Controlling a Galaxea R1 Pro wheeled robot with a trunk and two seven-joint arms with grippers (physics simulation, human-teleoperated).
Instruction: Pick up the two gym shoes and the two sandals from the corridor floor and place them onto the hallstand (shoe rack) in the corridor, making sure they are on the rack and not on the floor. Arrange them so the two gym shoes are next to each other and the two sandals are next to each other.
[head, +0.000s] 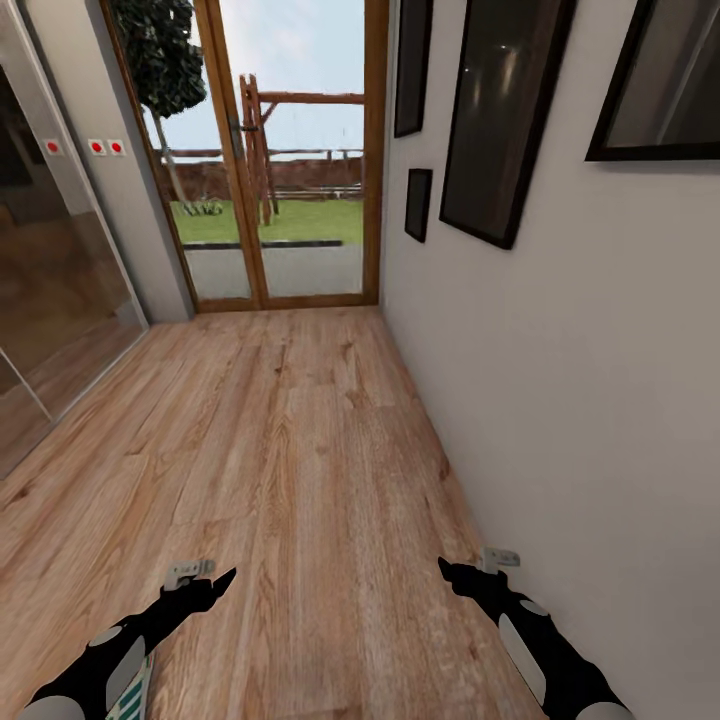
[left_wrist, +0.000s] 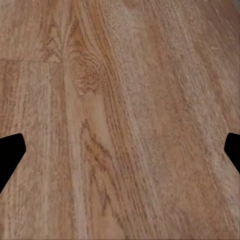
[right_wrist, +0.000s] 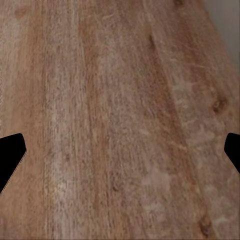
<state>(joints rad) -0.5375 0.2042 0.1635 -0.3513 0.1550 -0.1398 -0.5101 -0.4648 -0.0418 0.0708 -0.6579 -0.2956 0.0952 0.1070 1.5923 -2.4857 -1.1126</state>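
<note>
The corridor floor (head: 300, 450) of light wood planks runs ahead to a glass door. My left gripper (head: 205, 578) hangs low over the floor at the near left, open, with bare planks between its fingertips (left_wrist: 10, 152). My right gripper (head: 470, 568) hangs at the near right close to the wall, also open over bare planks, its fingertips (right_wrist: 10, 155) wide apart. A sliver of white with green stripes (head: 132, 692), likely a gym shoe, peeks out beside my left forearm at the bottom edge. The sandals and the hallstand are out of view.
A white wall (head: 560, 420) with dark framed pictures (head: 500, 120) runs along the right, close to my right arm. A wood-framed glass door (head: 290, 160) closes the far end. A glossy sliding panel (head: 50, 280) lines the left side.
</note>
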